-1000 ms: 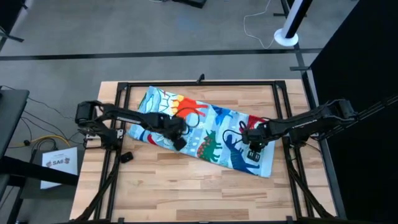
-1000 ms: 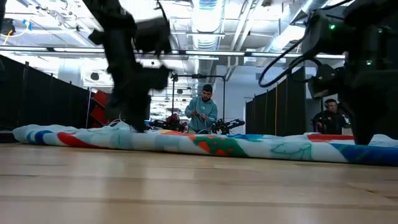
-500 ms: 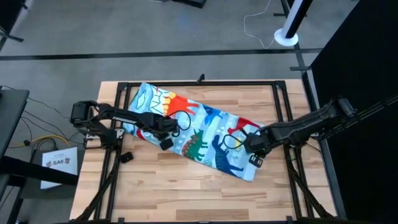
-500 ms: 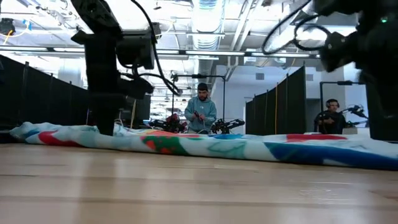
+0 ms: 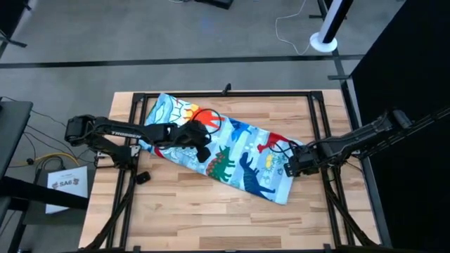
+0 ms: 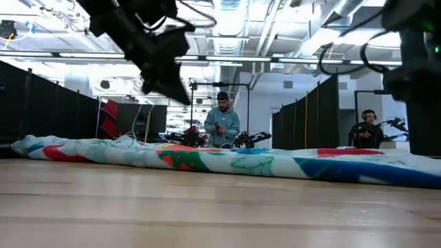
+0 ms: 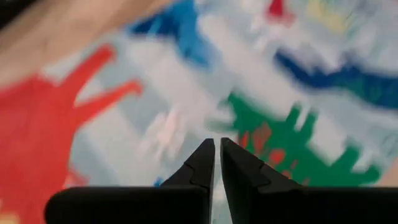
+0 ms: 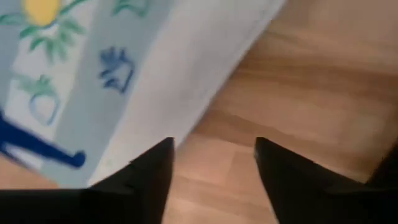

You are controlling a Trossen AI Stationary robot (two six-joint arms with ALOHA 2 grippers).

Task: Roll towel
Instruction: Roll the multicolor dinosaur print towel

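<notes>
Across the table lies one towel, left gripper clenched above it, right gripper spread.

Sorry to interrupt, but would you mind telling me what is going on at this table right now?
Two robot arms are working on a printed towel that lies spread diagonally across the wooden table, flat and not yet rolled. The left claw is shut and empty, raised above the towel's middle. The right claw is open at the towel's right edge, over bare wood, holding nothing. A person stands in the room behind.
</notes>
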